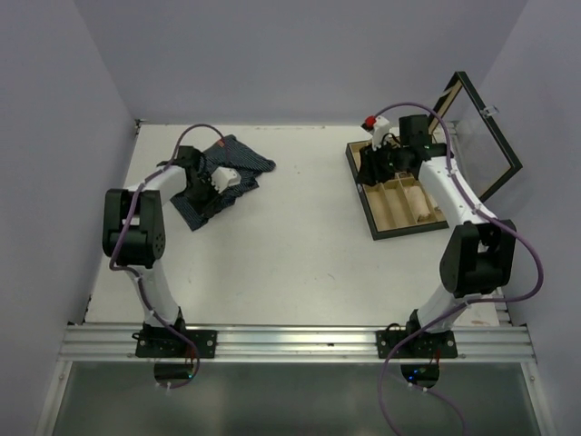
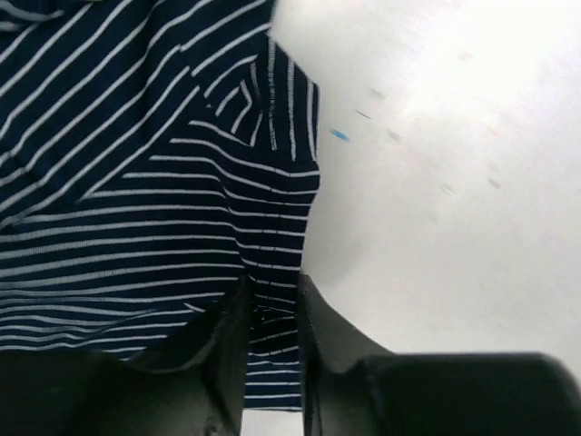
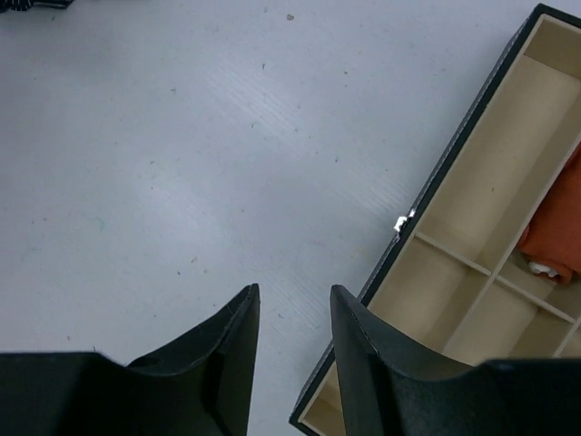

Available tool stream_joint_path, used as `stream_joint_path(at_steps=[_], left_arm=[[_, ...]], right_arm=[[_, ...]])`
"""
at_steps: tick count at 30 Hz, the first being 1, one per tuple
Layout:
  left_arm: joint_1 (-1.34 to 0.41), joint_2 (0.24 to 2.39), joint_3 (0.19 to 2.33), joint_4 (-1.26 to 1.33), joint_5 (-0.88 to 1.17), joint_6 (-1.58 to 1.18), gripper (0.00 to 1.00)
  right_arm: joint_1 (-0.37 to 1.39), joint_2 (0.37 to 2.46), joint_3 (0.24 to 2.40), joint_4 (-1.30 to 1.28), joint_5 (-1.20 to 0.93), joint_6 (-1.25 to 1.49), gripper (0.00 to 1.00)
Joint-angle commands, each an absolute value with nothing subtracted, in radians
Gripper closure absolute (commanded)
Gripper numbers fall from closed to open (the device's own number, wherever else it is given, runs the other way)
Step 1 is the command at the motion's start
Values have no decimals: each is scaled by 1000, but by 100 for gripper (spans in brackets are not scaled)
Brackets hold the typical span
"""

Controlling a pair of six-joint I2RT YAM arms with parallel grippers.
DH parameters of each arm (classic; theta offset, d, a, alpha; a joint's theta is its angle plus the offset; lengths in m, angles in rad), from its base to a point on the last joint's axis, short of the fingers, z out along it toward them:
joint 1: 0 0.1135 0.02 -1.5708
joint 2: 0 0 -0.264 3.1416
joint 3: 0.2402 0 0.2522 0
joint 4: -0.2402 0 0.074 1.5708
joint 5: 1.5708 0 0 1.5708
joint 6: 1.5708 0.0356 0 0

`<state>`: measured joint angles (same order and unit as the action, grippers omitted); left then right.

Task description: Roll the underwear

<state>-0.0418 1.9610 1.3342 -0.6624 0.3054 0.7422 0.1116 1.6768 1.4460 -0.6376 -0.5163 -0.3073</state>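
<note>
The navy underwear [image 1: 238,163] with thin pale stripes is spread in loose folds on the far left part of the white table [image 1: 300,236]; its middle is hidden in the top view by the wrist of the left arm, which is bent down over it. In the left wrist view the left gripper [image 2: 272,283] is seen clenched on the near edge of this garment; a fold of striped cloth [image 2: 136,182] is pinched in the narrow slot between the two dark fingers [image 2: 231,354], and bare table [image 2: 436,182] is seen just to the right of the hem.

The compartmented wooden box [image 1: 377,232] is set on the right part of the table, well apart from the garment, with its glass lid [image 1: 486,136] swung up against the right wall; its far end is covered in the top view by the right arm. The right gripper [image 3: 293,295] is held released above the box's left rim [image 3: 454,154]; nothing is gripped between its parted fingers [image 3: 231,354], and only table [image 3: 182,136] and the dark rim are seen below them. A small metal clasp [image 3: 399,222] is fixed on that rim; an orange-red cloth [image 3: 554,227] with a white spot is lodged in one compartment, partly cut off by the picture's edge; the compartments nearest the clasp are shown with pale bare floors.
</note>
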Motion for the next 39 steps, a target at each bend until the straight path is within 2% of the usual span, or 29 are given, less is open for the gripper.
stream_joint_path(at_steps=[1, 5, 8, 9, 11, 15, 19, 24, 32, 39], left_arm=[[-69, 1898, 1139, -914, 416, 979, 75], [-146, 1694, 956, -1072, 478, 1228, 78], [-167, 1559, 934, -1159, 531, 1305, 65], [-149, 1533, 945, -1184, 550, 1315, 53], [-77, 1464, 1011, -1177, 630, 1287, 44], [69, 1466, 1146, -1117, 745, 1090, 38], [172, 1561, 1236, -1117, 773, 977, 37], [264, 1618, 1212, -1138, 781, 953, 39], [268, 1706, 1134, -1085, 686, 904, 51], [187, 1886, 1170, -973, 629, 819, 53]], right_arm=[[129, 1704, 1522, -670, -581, -284, 60], [169, 1746, 1563, -696, -626, -298, 65], [208, 1798, 1615, -741, -666, -325, 66], [219, 1825, 1627, -744, -672, -327, 66], [259, 1853, 1657, -742, -687, -327, 65], [348, 1943, 1753, -762, -704, -340, 63], [446, 2060, 1821, -767, -706, -348, 64], [575, 2154, 1862, -746, -709, -350, 64], [632, 2316, 1887, -686, -721, -282, 69], [630, 2336, 1761, -719, -652, -319, 78]])
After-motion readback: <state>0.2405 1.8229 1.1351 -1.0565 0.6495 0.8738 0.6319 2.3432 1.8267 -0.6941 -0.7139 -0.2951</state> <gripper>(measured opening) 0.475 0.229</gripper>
